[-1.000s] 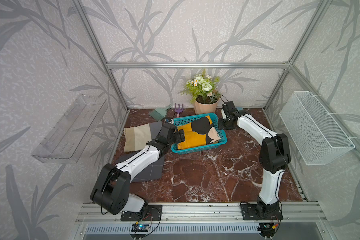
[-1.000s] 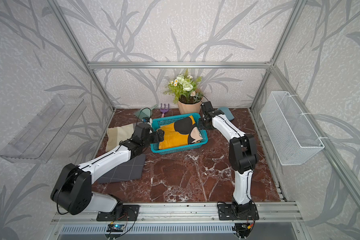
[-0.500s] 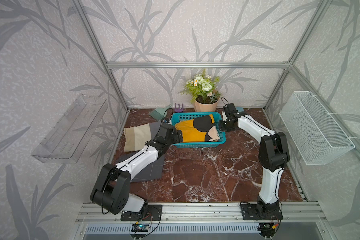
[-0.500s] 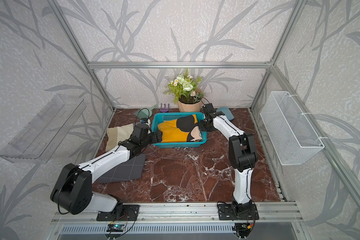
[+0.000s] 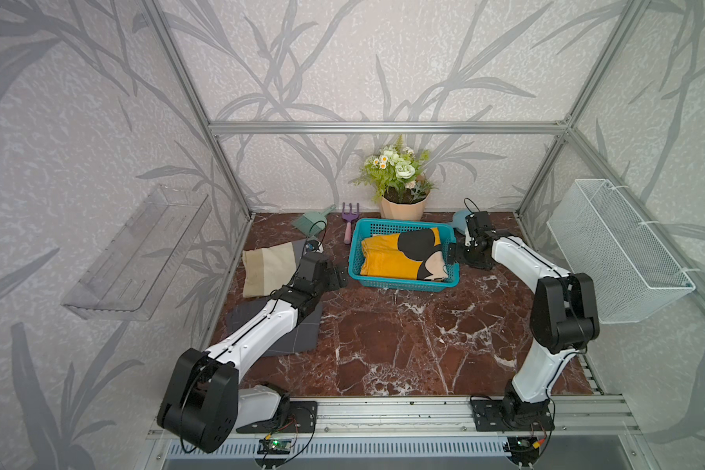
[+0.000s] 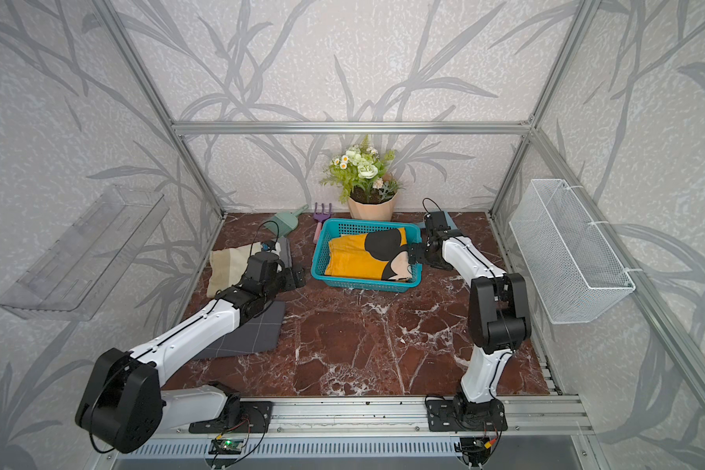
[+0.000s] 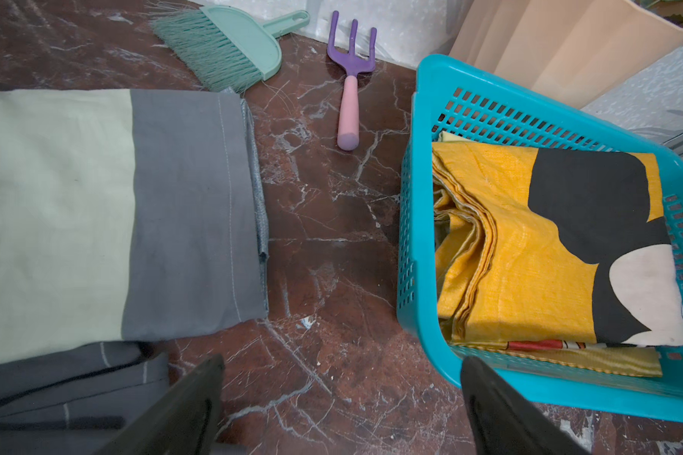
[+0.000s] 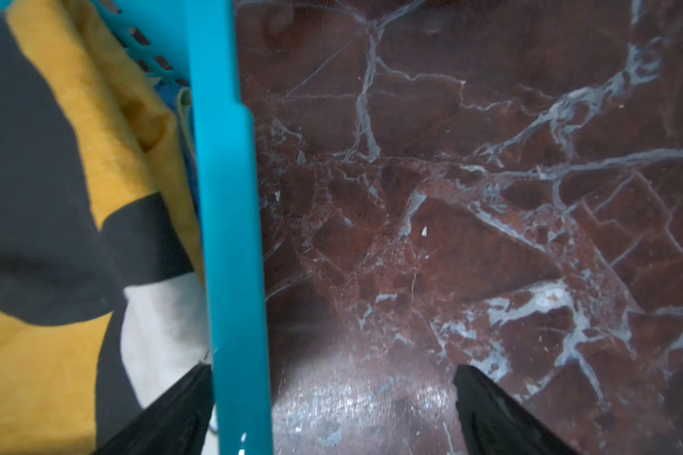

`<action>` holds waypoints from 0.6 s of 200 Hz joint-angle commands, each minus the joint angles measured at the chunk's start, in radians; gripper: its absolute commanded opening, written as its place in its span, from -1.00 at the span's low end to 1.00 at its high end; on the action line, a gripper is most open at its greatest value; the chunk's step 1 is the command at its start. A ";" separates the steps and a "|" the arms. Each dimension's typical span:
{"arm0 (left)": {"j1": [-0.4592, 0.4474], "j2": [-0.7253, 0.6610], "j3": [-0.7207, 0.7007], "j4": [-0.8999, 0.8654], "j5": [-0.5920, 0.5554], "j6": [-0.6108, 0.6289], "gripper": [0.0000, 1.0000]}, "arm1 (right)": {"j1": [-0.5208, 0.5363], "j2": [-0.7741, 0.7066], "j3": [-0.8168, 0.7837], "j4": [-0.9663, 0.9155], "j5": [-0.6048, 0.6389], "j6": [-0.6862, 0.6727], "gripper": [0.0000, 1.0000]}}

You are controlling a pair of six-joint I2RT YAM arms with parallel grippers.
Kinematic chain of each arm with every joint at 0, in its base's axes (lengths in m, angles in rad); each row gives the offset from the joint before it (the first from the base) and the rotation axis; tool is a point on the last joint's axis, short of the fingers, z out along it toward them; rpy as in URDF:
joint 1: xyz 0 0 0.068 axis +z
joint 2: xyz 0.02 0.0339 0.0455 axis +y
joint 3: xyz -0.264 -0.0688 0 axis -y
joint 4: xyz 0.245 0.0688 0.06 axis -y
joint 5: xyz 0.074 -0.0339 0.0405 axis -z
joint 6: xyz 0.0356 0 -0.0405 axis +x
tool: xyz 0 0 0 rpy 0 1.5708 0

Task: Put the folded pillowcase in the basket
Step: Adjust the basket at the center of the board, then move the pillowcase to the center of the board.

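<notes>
Both top views show one teal-blue basket (image 5: 399, 283) standing on the marble tabletop (image 5: 403, 337) towards the back, and one folded pillowcase (image 5: 395, 260), yellow with black and cream patches, lies flat inside it and fills most of the bottom. Two arms reach towards it. One right gripper (image 5: 452, 254) sits at the basket's right end with its jaws spread wide; in the right wrist view the blue rim runs between its two fingers (image 8: 497, 417), one over the pillowcase inside and one over bare marble outside, and nothing is pinched. One left gripper (image 5: 338, 278) sits just beside the basket's left end, well above the tabletop, also wide open and empty; in the left wrist view its two dark fingers (image 7: 182, 413) frame the strip of marble between the basket and a cloth. Two more folded cloths lie on the left of the tabletop: one beige-and-grey cloth (image 5: 267, 268) and one dark grey cloth (image 5: 306, 337), partly under the left arm. Along the back wall stand one green hand brush (image 5: 308, 219), one purple-and-pink hand rake (image 5: 347, 224) and one flower pot (image 5: 401, 205). One white wire basket (image 5: 611, 252) hangs on the right wall and one clear shelf (image 5: 139, 252) on the left wall.
</notes>
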 commanded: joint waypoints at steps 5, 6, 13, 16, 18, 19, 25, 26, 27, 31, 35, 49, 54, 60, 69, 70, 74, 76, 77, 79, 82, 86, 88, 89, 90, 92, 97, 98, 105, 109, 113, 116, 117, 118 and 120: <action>0.004 -0.043 -0.052 -0.099 -0.015 -0.063 0.92 | 0.054 -0.207 -0.016 0.005 -0.002 0.010 0.98; 0.004 -0.044 -0.056 -0.101 -0.015 -0.066 0.92 | 0.056 -0.212 -0.018 0.004 -0.003 0.012 0.98; 0.002 -0.053 -0.090 -0.115 -0.027 -0.102 0.92 | 0.072 -0.248 -0.029 -0.001 -0.010 0.021 0.98; 0.002 -0.059 -0.105 -0.118 -0.037 -0.123 0.92 | 0.079 -0.261 -0.036 0.002 -0.013 0.023 0.98; 0.001 -0.061 -0.115 -0.120 -0.045 -0.131 0.92 | 0.085 -0.271 -0.041 0.004 -0.014 0.026 0.98; 0.000 -0.062 -0.121 -0.122 -0.050 -0.131 0.92 | 0.088 -0.275 -0.044 0.005 -0.014 0.028 0.98; -0.001 -0.069 -0.151 -0.127 -0.080 -0.158 0.93 | 0.107 -0.300 -0.061 0.011 -0.015 0.033 0.98; -0.002 -0.070 -0.153 -0.128 -0.086 -0.162 0.93 | 0.111 -0.304 -0.064 0.011 -0.015 0.034 0.98; -0.002 -0.071 -0.159 -0.129 -0.092 -0.166 0.93 | 0.113 -0.307 -0.067 0.012 -0.015 0.034 0.98; -0.002 -0.074 -0.176 -0.134 -0.115 -0.178 0.94 | 0.127 -0.321 -0.074 0.008 -0.015 0.039 0.98; -0.002 -0.076 -0.187 -0.141 -0.129 -0.187 0.94 | 0.137 -0.334 -0.082 0.007 -0.018 0.043 0.98; -0.002 -0.073 -0.206 -0.179 -0.202 -0.220 0.95 | 0.176 -0.372 -0.114 -0.006 -0.029 0.066 0.98; -0.002 -0.071 -0.209 -0.196 -0.218 -0.232 0.96 | 0.191 -0.385 -0.124 -0.009 -0.031 0.073 0.98; -0.002 -0.067 -0.212 -0.210 -0.231 -0.247 0.96 | 0.207 -0.399 -0.138 -0.011 -0.031 0.080 0.98; -0.002 -0.063 -0.223 -0.216 -0.239 -0.266 0.96 | 0.228 -0.419 -0.158 -0.013 -0.029 0.092 0.98; -0.002 -0.063 -0.224 -0.217 -0.239 -0.269 0.96 | 0.229 -0.422 -0.160 -0.013 -0.029 0.094 0.98; -0.002 -0.060 -0.232 -0.217 -0.241 -0.276 0.96 | 0.234 -0.430 -0.170 -0.012 -0.030 0.100 0.98; -0.002 -0.058 -0.235 -0.216 -0.241 -0.279 0.96 | 0.236 -0.434 -0.175 -0.013 -0.033 0.104 0.98; -0.002 -0.057 -0.237 -0.214 -0.240 -0.280 0.96 | 0.237 -0.436 -0.177 -0.012 -0.034 0.105 0.98; -0.002 -0.055 -0.241 -0.214 -0.239 -0.282 0.96 | 0.239 -0.440 -0.181 -0.009 -0.036 0.108 0.98; -0.002 -0.051 -0.247 -0.208 -0.238 -0.285 0.96 | 0.241 -0.445 -0.190 -0.007 -0.039 0.111 0.98; -0.002 -0.044 -0.253 -0.203 -0.237 -0.288 0.96 | 0.244 -0.452 -0.199 -0.004 -0.043 0.117 0.98; -0.002 -0.041 -0.257 -0.203 -0.237 -0.291 0.96 | 0.246 -0.456 -0.203 -0.002 -0.045 0.119 0.98; -0.002 -0.038 -0.258 -0.201 -0.237 -0.292 0.96 | 0.245 -0.459 -0.206 -0.001 -0.046 0.120 0.98; -0.002 -0.036 -0.259 -0.201 -0.238 -0.293 0.96 | 0.246 -0.460 -0.208 0.000 -0.046 0.121 0.98; -0.003 -0.031 -0.261 -0.199 -0.237 -0.294 0.96 | 0.247 -0.463 -0.211 -0.001 -0.047 0.123 0.98; -0.002 -0.021 -0.268 -0.191 -0.234 -0.296 0.96 | 0.248 -0.471 -0.223 0.001 -0.049 0.128 0.98; -0.002 -0.018 -0.269 -0.189 -0.232 -0.296 0.96 | 0.248 -0.473 -0.224 0.001 -0.049 0.128 0.98; -0.002 0.001 -0.275 -0.177 -0.217 -0.297 0.96 | 0.249 -0.483 -0.237 0.001 -0.052 0.133 0.98; -0.002 0.013 -0.277 -0.173 -0.208 -0.299 0.96 | 0.250 -0.487 -0.244 0.000 -0.054 0.135 0.98; -0.003 0.025 -0.279 -0.166 -0.199 -0.299 0.95 | 0.250 -0.492 -0.251 -0.001 -0.054 0.137 0.99; -0.002 0.035 -0.281 -0.160 -0.190 -0.299 0.94 | 0.250 -0.497 -0.256 0.000 -0.055 0.138 0.98; -0.002 0.038 -0.281 -0.158 -0.186 -0.300 0.94 | 0.250 -0.498 -0.257 0.000 -0.055 0.138 0.98; -0.002 0.041 -0.282 -0.155 -0.182 -0.300 0.93 | 0.250 -0.500 -0.259 0.000 -0.056 0.139 0.98; -0.002 0.048 -0.283 -0.150 -0.175 -0.298 0.92 | 0.250 -0.501 -0.262 -0.001 -0.057 0.139 0.98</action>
